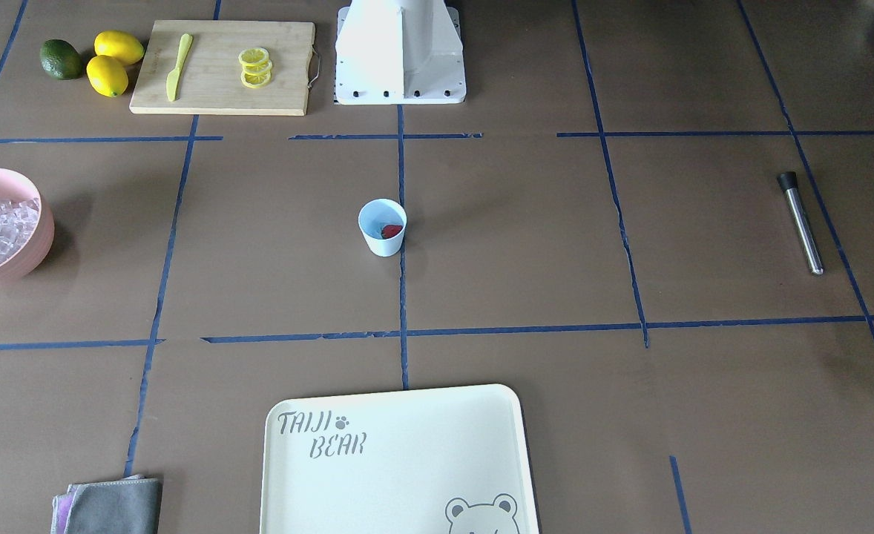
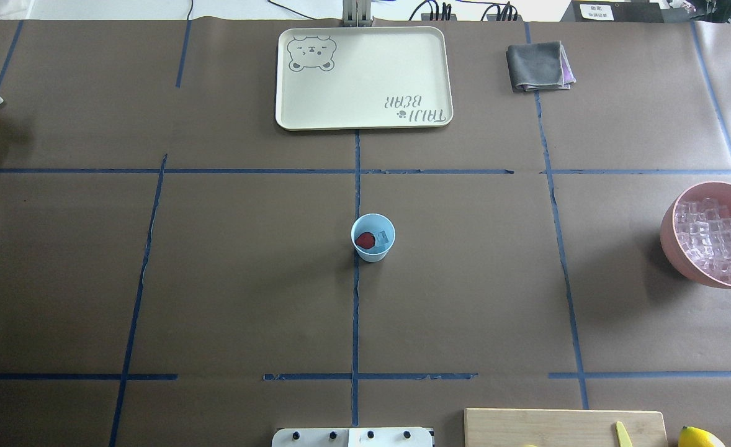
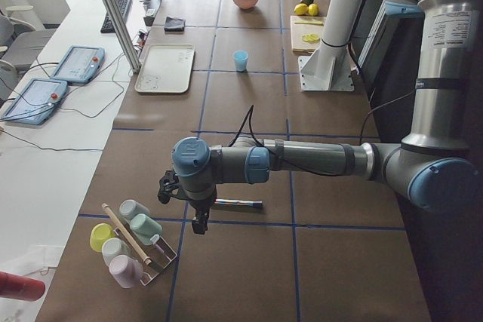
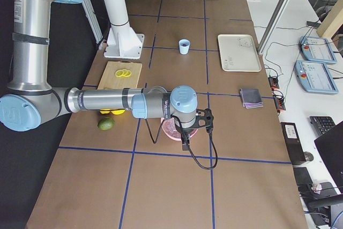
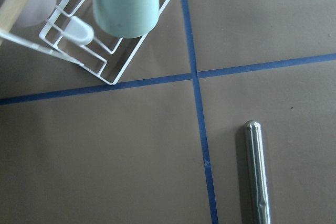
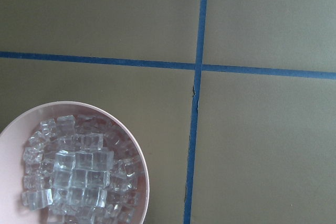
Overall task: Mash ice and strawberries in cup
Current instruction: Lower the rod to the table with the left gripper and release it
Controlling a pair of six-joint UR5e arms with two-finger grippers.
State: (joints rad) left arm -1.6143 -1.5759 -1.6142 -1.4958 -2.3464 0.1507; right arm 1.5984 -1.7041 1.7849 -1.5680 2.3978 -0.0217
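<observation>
Cup at table centre holds the strawberry and one clear cube; heaped ice fills a pink bowl by the right gripper. The left gripper hangs beside a steel muddler. Both grippers' jaws are apart.

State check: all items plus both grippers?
cup, upright, strawberry and ice inside
strawberry, looks whole, in cup
ice, mostly heaped in pink bowl
muddler, lying flat
lemon slices, stacked on cutting board
left gripper, near muddler, open
right gripper, by pink bowl, open
</observation>
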